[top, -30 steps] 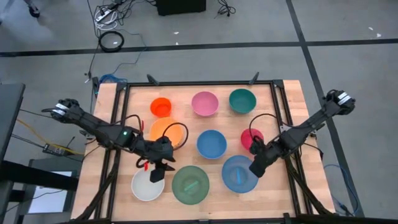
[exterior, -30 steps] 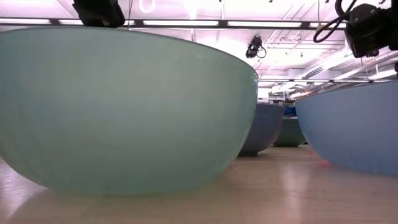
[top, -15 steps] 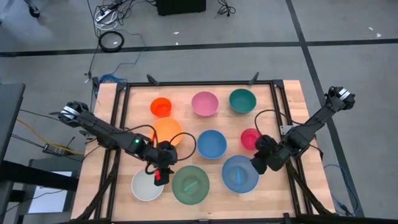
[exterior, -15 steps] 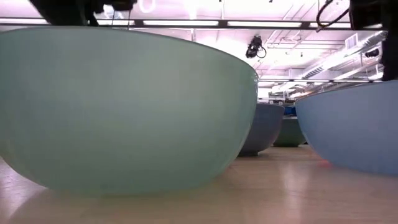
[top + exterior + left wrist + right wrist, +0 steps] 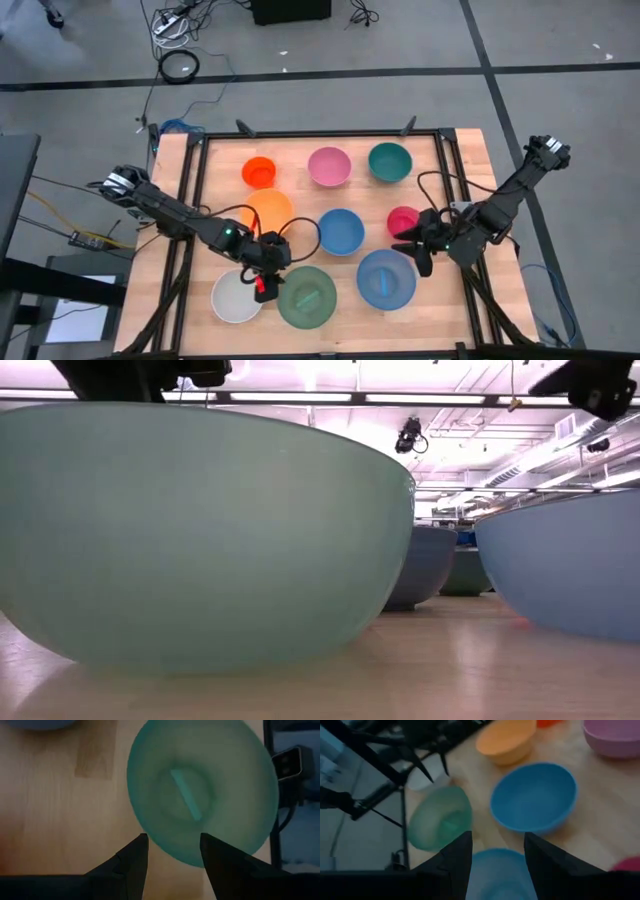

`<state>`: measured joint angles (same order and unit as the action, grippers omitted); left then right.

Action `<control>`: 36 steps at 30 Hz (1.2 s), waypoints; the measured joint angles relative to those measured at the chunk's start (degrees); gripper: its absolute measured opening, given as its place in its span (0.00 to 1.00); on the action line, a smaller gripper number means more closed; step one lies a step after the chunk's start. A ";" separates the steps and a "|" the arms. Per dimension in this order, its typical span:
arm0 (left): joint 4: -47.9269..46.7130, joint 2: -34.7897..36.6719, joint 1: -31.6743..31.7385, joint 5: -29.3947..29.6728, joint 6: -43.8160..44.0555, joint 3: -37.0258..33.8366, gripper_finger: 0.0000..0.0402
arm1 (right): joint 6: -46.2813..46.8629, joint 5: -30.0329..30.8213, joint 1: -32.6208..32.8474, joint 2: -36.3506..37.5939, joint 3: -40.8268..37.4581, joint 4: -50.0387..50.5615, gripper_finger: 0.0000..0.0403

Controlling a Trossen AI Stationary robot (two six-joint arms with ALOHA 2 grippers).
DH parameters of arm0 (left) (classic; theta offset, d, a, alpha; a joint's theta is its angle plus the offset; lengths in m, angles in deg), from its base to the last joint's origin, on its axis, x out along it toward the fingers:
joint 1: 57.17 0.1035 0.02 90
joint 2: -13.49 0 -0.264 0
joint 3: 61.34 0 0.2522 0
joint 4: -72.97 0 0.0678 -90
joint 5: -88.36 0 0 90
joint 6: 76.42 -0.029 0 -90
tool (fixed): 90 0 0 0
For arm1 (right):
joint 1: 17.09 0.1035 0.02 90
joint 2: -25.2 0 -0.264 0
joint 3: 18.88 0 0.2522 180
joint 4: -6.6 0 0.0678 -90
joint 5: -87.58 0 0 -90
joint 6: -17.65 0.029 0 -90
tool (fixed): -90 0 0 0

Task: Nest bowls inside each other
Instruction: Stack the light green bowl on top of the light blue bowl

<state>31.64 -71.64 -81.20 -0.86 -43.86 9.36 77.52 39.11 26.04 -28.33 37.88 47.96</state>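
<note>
Nine bowls stand upright on the wooden table: small orange-red [image 5: 258, 171], pink [image 5: 329, 166], teal [image 5: 390, 161], orange [image 5: 267, 210], blue [image 5: 340, 231], small magenta [image 5: 404, 221], large blue [image 5: 386, 279], green [image 5: 307, 296] and white [image 5: 237, 296]. My left gripper [image 5: 264, 289] is open and points steeply down between the white and green bowls. In its wrist view the fingers [image 5: 134, 857] stand on either side of the green bowl's rim [image 5: 170, 851], above it. My right gripper [image 5: 412, 250] is open and empty. It hangs above the gap between the magenta and large blue bowls.
A black metal frame [image 5: 440, 190] edges the table on all sides. Bare wood shows between the bowls, widest near the table's right edge [image 5: 450, 300]. In the low view the green bowl [image 5: 200, 530] and large blue bowl [image 5: 570, 560] fill the foreground.
My left gripper has gone down and toward the table's near edge, closing in on the green bowl's left rim. My right gripper has risen from over the large blue bowl and has tipped and rolled from pointing down to a slant between down and level. No bowl has moved.
</note>
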 joint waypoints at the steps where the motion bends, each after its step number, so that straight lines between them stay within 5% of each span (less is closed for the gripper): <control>1: -0.14 -0.35 0.02 -0.03 1.16 0.00 0.47 | -0.91 0.16 0.01 0.03 0.00 -0.76 0.42; 24: 2.69 -8.67 0.02 -1.28 8.37 -0.04 0.46 | -4.58 -0.80 0.08 0.03 0.02 -3.18 0.42; 28: 2.52 -8.67 0.02 -1.22 8.65 -0.04 0.36 | -4.99 -1.04 0.32 0.03 0.02 -3.54 0.42; 33: 2.59 -8.67 0.07 -2.16 8.52 -0.04 0.08 | -5.12 -1.08 0.34 0.03 0.02 -3.52 0.42; 36: 3.49 -8.69 -0.01 -2.99 8.14 -0.04 0.03 | -5.61 -1.09 0.34 0.03 0.02 -3.54 0.42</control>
<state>35.13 -80.33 -81.21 -3.85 -35.73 9.32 71.91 38.02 26.38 -28.30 37.90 44.42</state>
